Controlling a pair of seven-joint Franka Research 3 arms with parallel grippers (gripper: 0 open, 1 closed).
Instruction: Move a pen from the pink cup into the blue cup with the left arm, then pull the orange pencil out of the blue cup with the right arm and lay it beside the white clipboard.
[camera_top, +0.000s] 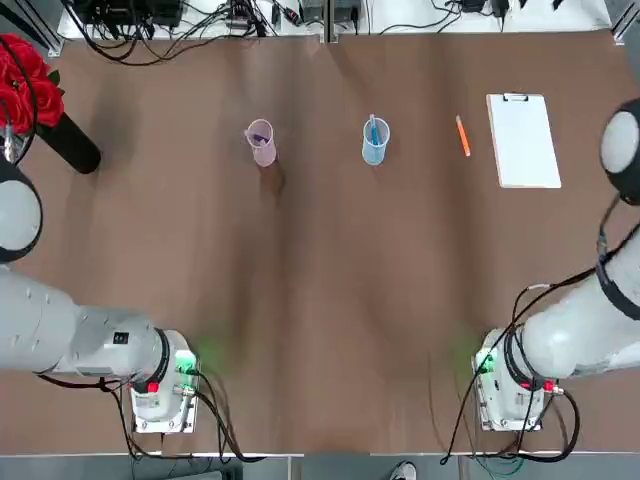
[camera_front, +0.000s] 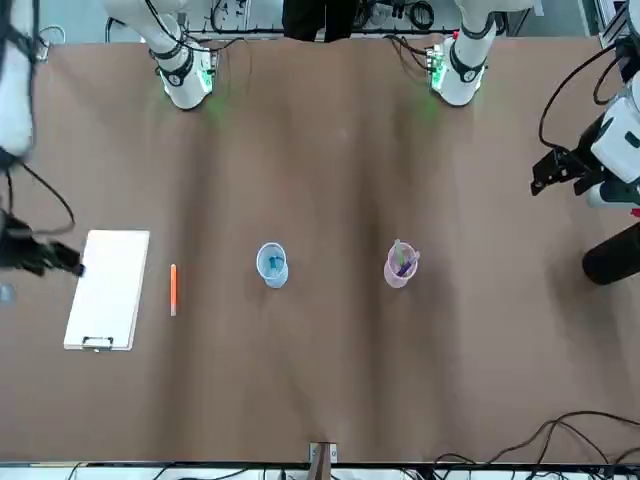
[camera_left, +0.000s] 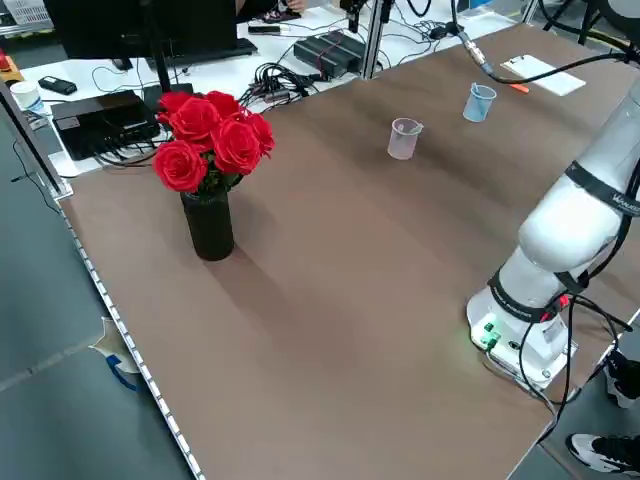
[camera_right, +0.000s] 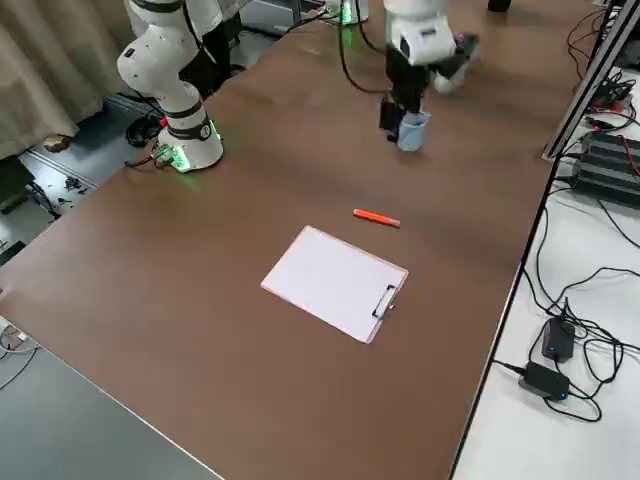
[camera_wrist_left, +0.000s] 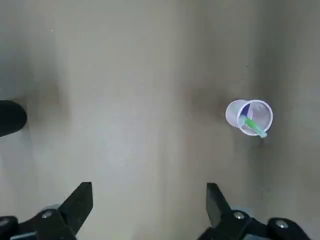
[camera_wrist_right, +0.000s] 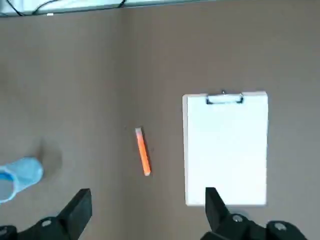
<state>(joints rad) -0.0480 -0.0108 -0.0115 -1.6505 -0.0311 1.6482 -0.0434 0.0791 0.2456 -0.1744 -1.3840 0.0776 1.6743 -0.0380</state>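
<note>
Top view: see the orange pencil (camera_top: 463, 136) flat on the brown table (camera_top: 320, 260), far right, just left of the white clipboard (camera_top: 524, 141), not touching it. Looks short and slim, bright orange with a pale far end; slants slightly, far end leftward. Find the blue cup (camera_top: 374, 142) upright farther left, with a blue pen (camera_top: 374, 128) in it. Find the pink cup (camera_top: 261, 143) left of that, also upright, holding a purple pen (camera_wrist_left: 245, 110) and a green pen (camera_wrist_left: 253, 124).

Note open table between the cups, and again between blue cup and pencil; only a narrow strip between pencil and clipboard. Near the middle, between the arm bases, see a broad bare stretch.

Read the left gripper (camera_wrist_left: 150, 186) as spread wide, nothing between the fingers, raised over the left side. Read the right gripper (camera_wrist_right: 148, 189) as also wide and unloaded, raised over the right side.

At far left, note a black vase (camera_left: 209, 224) of red roses (camera_left: 213, 140), well apart from the cups. Note black cables (camera_top: 165, 50) beyond the far edge.
</note>
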